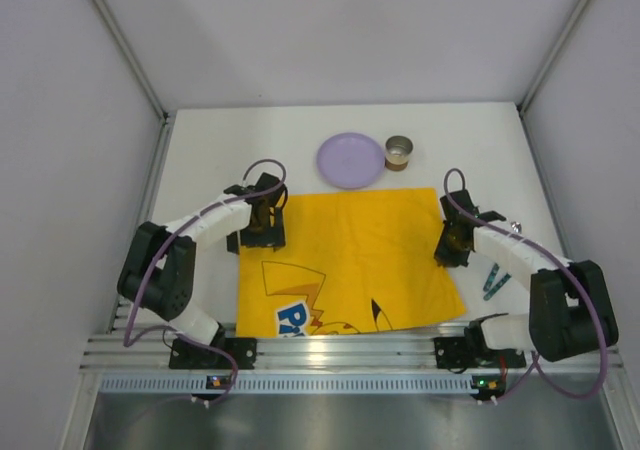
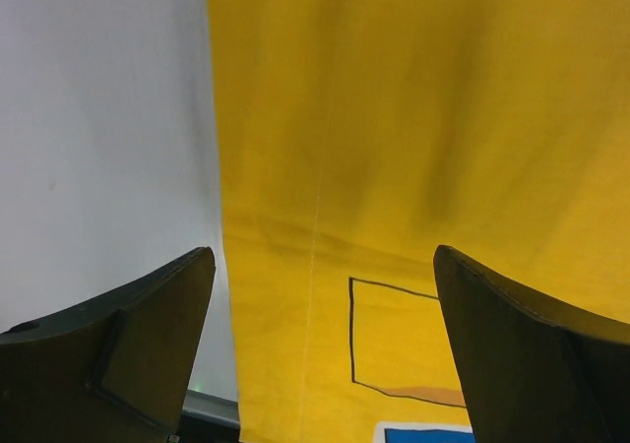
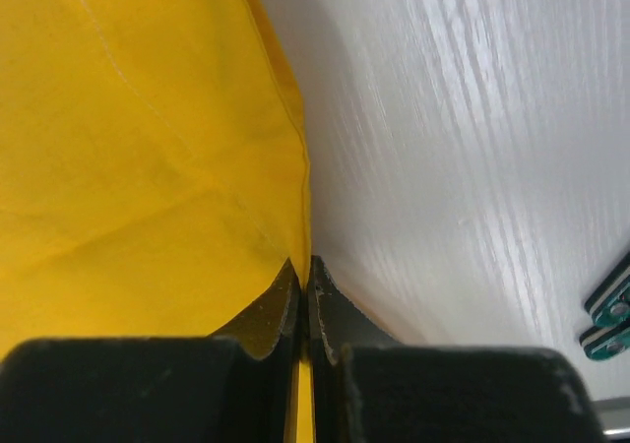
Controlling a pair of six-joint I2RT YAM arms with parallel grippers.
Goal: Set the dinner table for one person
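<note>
A yellow cartoon-printed cloth mat (image 1: 350, 260) lies spread on the white dinner table (image 1: 470, 140). My left gripper (image 1: 262, 232) hovers open over the mat's left edge. In the left wrist view its fingers straddle the yellow mat (image 2: 413, 118) and the bare table (image 2: 98, 118), with nothing between them. My right gripper (image 1: 455, 250) is at the mat's right edge. The right wrist view shows that gripper (image 3: 307, 261) shut, with the hem of the mat (image 3: 128, 148) pinched between its jaws beside the white table (image 3: 463, 138).
A lilac plate (image 1: 351, 160) and a small metal tin (image 1: 399, 152) sit just beyond the mat's far edge. Teal-handled cutlery (image 1: 494, 281) lies to the right of the mat, and its handles (image 3: 610, 310) show in the right wrist view. The arms' metal rail (image 1: 340, 350) runs along the near edge.
</note>
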